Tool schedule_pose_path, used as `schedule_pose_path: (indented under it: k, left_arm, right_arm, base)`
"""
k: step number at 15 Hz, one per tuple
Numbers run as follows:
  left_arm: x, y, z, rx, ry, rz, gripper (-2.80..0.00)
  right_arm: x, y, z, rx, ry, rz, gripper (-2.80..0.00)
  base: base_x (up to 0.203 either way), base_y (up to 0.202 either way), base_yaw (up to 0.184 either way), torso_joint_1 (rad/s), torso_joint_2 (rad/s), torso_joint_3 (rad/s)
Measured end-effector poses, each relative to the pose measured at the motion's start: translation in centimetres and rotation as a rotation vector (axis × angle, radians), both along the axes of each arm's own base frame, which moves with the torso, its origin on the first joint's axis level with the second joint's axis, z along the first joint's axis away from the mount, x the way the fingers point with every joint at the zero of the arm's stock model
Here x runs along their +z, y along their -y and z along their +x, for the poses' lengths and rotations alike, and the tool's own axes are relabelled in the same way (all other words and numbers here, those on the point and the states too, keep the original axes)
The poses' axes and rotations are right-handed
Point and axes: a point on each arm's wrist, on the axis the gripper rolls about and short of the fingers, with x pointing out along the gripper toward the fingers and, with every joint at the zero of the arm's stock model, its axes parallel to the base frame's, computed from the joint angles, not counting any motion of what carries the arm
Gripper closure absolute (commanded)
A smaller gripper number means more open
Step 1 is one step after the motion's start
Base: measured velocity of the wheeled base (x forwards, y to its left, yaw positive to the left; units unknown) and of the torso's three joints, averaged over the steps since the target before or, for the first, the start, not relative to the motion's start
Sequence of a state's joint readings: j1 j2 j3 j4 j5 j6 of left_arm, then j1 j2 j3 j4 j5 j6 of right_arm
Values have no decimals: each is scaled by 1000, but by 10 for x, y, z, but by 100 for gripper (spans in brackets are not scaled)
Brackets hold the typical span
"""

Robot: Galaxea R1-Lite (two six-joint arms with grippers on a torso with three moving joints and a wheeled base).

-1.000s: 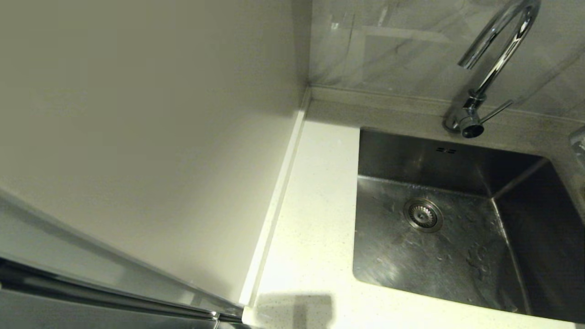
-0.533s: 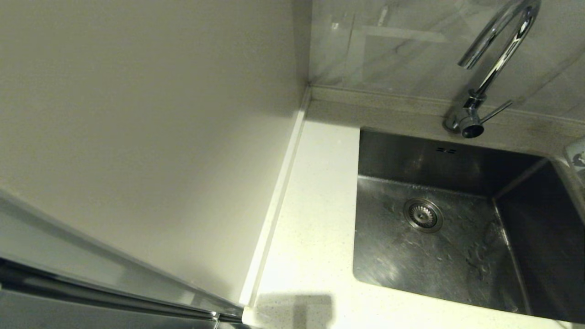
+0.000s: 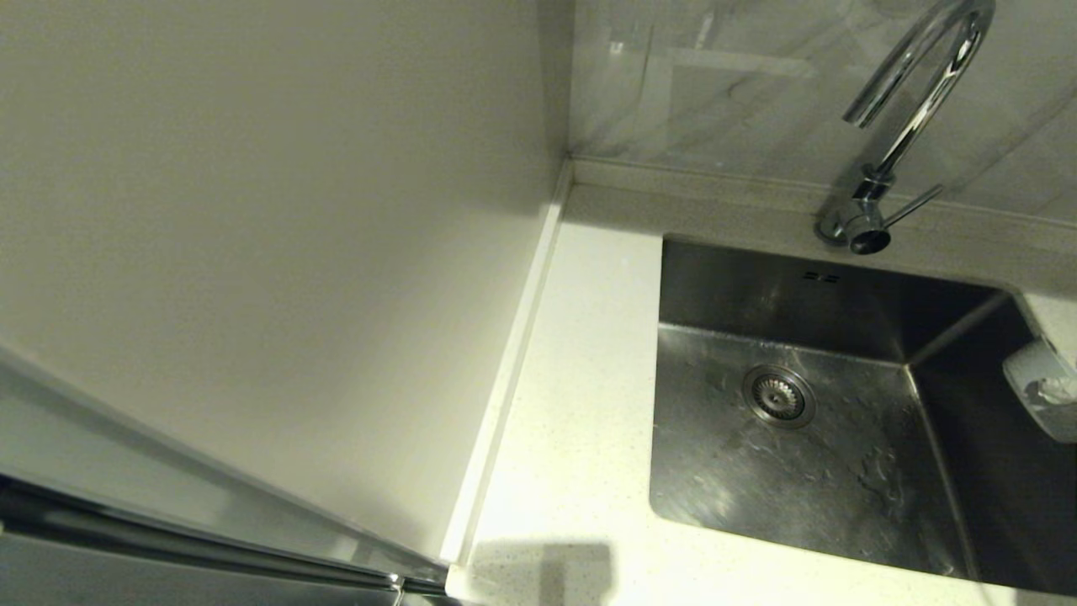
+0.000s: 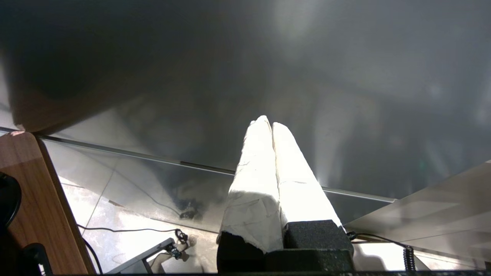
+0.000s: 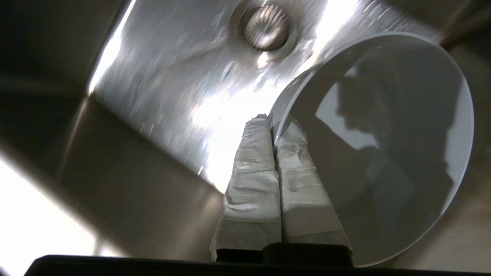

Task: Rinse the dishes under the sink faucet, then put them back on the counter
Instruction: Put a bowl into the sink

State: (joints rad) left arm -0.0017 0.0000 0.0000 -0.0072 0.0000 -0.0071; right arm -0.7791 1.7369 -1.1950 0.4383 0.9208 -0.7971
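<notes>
right end effector (image 5: 274, 126) on bowl (image 5: 383, 153) rim above sink (image 5: 161, 96)

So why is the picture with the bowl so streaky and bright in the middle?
Right wrist view: glare bounces off the wet steel sink, its drain looks smeared, and a dark shadow lies inside the bowl held by the right gripper. Head view: the counter is brightly lit while the sink's right side is dark.
</notes>
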Motion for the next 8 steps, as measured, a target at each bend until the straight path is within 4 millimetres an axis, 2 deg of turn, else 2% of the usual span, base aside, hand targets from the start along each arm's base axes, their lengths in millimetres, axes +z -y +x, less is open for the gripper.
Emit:
schedule_pose_path:
  k: [2, 5, 8]
  left_arm:
    - [0, 0, 0, 0, 0, 0, 0]
    - [0, 0, 0, 0, 0, 0, 0]
    - [0, 0, 0, 0, 0, 0, 0]
  right_arm:
    - [-11, -17, -9, 46, -30, -36, 0]
    - [-22, -48, -12, 113, -92, -73, 0]
    - [-45, -75, -15, 219, -83, -155, 0]
  base:
    - [0, 0, 0, 0, 0, 0]
    - [0, 0, 0, 0, 0, 0]
    - [0, 0, 0, 0, 0, 0]
